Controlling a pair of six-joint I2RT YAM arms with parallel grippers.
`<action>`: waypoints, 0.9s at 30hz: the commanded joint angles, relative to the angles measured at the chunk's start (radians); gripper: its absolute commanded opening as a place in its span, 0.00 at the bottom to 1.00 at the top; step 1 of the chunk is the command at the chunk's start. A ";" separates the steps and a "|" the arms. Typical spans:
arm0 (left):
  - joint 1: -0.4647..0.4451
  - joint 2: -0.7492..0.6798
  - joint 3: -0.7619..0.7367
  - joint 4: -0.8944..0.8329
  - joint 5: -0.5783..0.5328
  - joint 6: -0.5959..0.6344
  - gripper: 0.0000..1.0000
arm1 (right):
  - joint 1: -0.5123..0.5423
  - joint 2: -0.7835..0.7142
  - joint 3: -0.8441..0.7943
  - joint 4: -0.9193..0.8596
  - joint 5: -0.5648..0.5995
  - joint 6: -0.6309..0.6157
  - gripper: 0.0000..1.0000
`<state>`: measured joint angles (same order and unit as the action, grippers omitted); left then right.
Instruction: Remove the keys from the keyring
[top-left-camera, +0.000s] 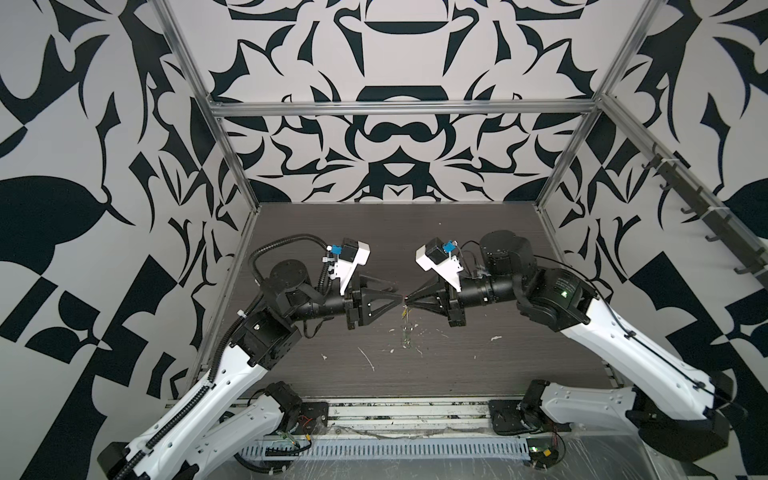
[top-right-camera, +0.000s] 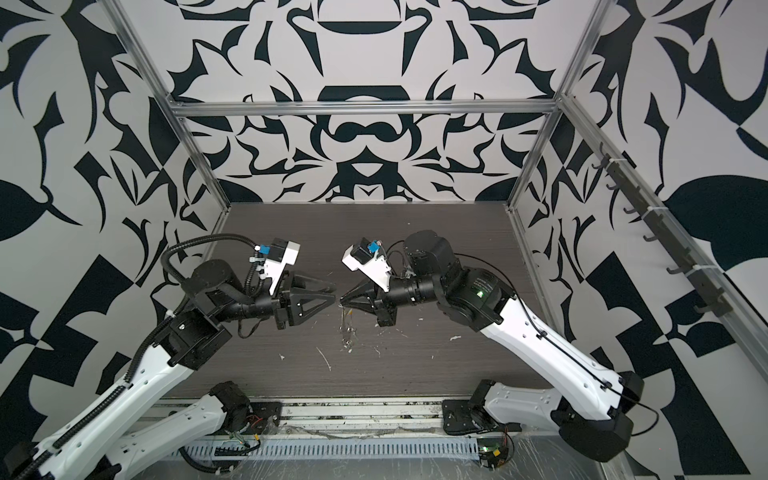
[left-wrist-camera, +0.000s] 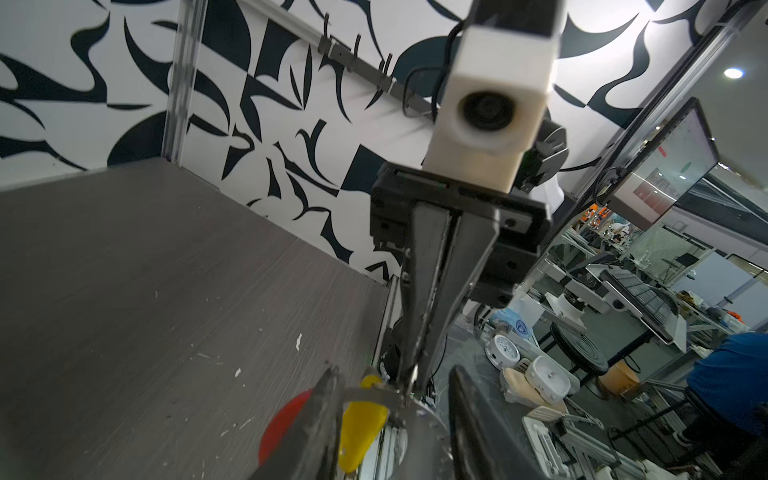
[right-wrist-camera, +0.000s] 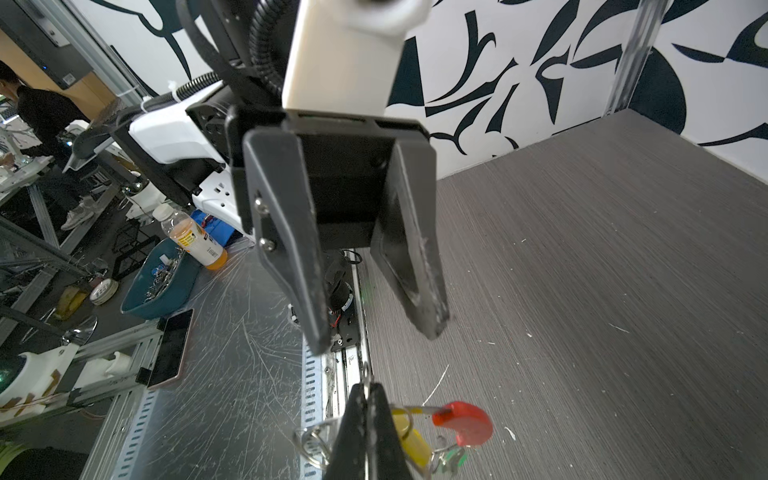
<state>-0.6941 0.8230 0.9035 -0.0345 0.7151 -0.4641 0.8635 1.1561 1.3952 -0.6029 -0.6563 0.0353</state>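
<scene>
The keyring (right-wrist-camera: 465, 422), a thin hoop with a red curved segment, hangs above the table's middle. My right gripper (right-wrist-camera: 365, 386) is shut on its metal wire, which pokes out past the fingertips. A yellow key (right-wrist-camera: 411, 440) and a green key (right-wrist-camera: 453, 459) dangle from it beside several silver split rings (right-wrist-camera: 311, 440). My left gripper (left-wrist-camera: 390, 374) is open, facing the right gripper (top-left-camera: 408, 300) tip to tip. The yellow key (left-wrist-camera: 361, 424) and the hoop lie between its fingers, and the red segment (left-wrist-camera: 282, 419) shows behind one finger. In both top views the rings (top-right-camera: 347, 328) hang faintly below the tips.
The dark wood-grain table (top-left-camera: 478, 365) carries small white scraps (top-left-camera: 368, 359). Aluminium frame posts and patterned walls close it in on three sides. A rail of hooks (top-left-camera: 706, 216) runs along the right wall. A slotted metal rail (top-left-camera: 374, 449) borders the front edge.
</scene>
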 joint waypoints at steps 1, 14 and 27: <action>-0.002 0.006 0.036 -0.087 0.041 0.034 0.42 | -0.003 0.013 0.062 -0.041 -0.032 -0.039 0.00; -0.002 0.021 0.055 -0.114 0.065 0.042 0.21 | -0.003 0.043 0.099 -0.039 -0.021 -0.035 0.00; -0.002 0.015 0.050 -0.096 0.048 0.043 0.00 | -0.003 0.057 0.105 -0.001 -0.020 -0.010 0.00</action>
<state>-0.6930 0.8467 0.9314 -0.1482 0.7612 -0.4240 0.8581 1.2205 1.4689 -0.6743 -0.6613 0.0212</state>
